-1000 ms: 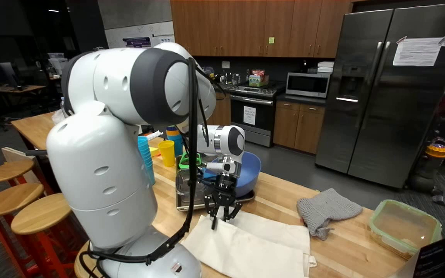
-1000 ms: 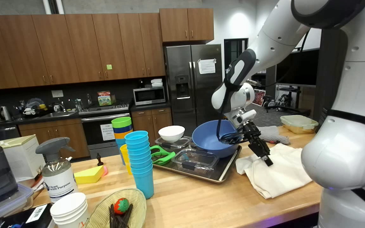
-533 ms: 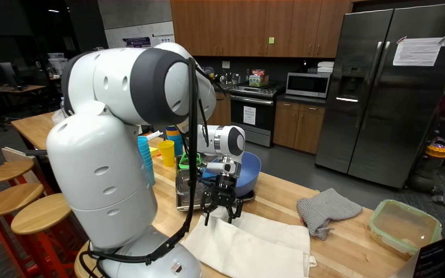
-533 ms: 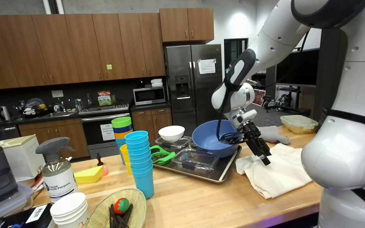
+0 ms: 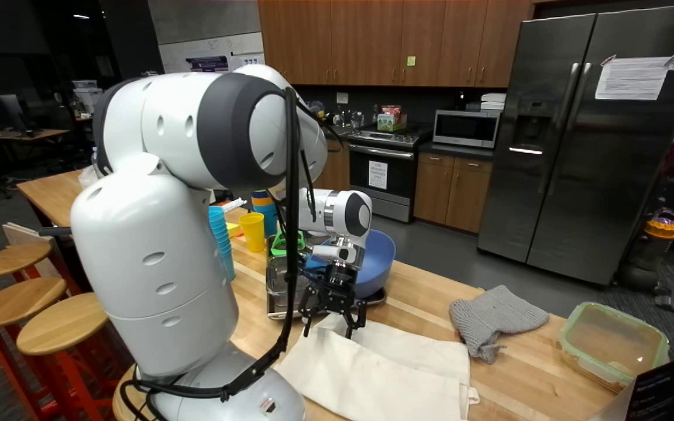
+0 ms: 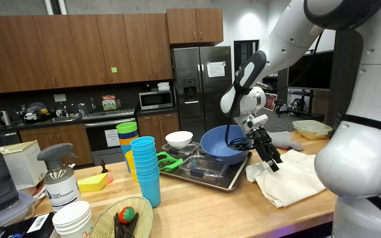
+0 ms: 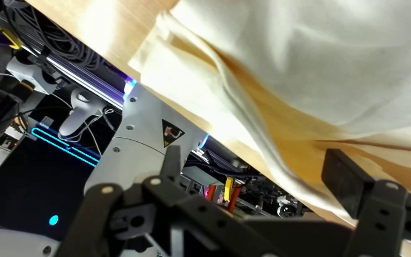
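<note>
A cream cloth (image 5: 372,377) lies folded and rumpled on the wooden table in both exterior views. My gripper (image 5: 327,335) stands open just above the cloth's end nearest the blue bowl, fingers pointing down. In the wrist view the fingers (image 7: 346,178) are spread wide. A raised fold of the cloth (image 7: 319,71) runs into the gap near one finger, but nothing is gripped. Whether a fingertip touches the fabric, I cannot tell. The gripper (image 6: 274,166) is tilted in an exterior view, its tips over the cloth's edge.
A blue bowl (image 6: 222,145) sits behind the gripper on a metal tray (image 6: 240,175), along with clear containers (image 6: 205,167) and a green-handled tool (image 6: 170,164). A grey knitted cloth (image 5: 495,318) and a lidded container (image 5: 615,345) lie beyond the cream cloth. Stacked blue cups (image 6: 149,178) stand nearby.
The gripper's fingers have spread from close together to wide apart, letting go of the pinched cloth. The arm has hardly moved, and the cloth keeps nearly the same shape.
</note>
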### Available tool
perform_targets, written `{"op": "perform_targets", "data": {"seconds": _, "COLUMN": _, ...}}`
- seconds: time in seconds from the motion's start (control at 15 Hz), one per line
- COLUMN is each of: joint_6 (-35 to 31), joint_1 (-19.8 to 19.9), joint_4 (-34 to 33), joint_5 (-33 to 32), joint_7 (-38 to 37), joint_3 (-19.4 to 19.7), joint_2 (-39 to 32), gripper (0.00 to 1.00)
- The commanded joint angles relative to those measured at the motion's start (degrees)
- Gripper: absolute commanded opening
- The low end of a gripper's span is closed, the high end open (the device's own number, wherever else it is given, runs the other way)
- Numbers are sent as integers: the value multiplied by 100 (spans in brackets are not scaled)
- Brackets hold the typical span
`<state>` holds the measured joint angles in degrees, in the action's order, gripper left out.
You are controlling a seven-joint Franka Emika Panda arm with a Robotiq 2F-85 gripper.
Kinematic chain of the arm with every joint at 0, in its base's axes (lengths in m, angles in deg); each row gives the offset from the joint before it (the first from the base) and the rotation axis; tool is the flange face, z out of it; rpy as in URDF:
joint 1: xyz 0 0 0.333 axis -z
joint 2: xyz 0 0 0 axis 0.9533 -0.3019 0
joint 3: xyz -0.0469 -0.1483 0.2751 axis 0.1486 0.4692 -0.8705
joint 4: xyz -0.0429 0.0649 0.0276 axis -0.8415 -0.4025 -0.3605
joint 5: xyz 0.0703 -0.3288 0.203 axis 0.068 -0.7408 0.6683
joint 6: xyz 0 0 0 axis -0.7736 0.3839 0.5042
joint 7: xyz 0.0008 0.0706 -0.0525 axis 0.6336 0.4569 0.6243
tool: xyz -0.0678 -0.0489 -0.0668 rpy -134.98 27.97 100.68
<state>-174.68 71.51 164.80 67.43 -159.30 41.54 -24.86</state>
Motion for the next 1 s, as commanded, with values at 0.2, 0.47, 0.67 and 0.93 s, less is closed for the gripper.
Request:
{"op": "perform_targets", "data": {"seconds": 0.2, "joint_6": 102, "joint_1": -47, "joint_4": -37, "joint_5": 211, "joint_7": 259, "joint_3": 76, "joint_2": 5, "gripper": 100}}
{"op": "perform_targets", "data": {"seconds": 0.47, "joint_6": 220, "joint_1": -29, "joint_4": -57, "joint_5": 409, "joint_7": 380, "joint_3": 97, "joint_2": 20, "gripper": 69}}
{"op": "perform_targets", "data": {"seconds": 0.67, "joint_6": 233, "joint_1": -24, "joint_4": -61, "joint_5": 472, "joint_7": 357, "joint_3": 104, "joint_2": 21, "gripper": 46}}
{"op": "perform_targets", "data": {"seconds": 0.93, "joint_6": 231, "joint_1": -24, "joint_4": -63, "joint_5": 455, "joint_7": 318, "joint_3": 107, "joint_2": 14, "gripper": 15}}
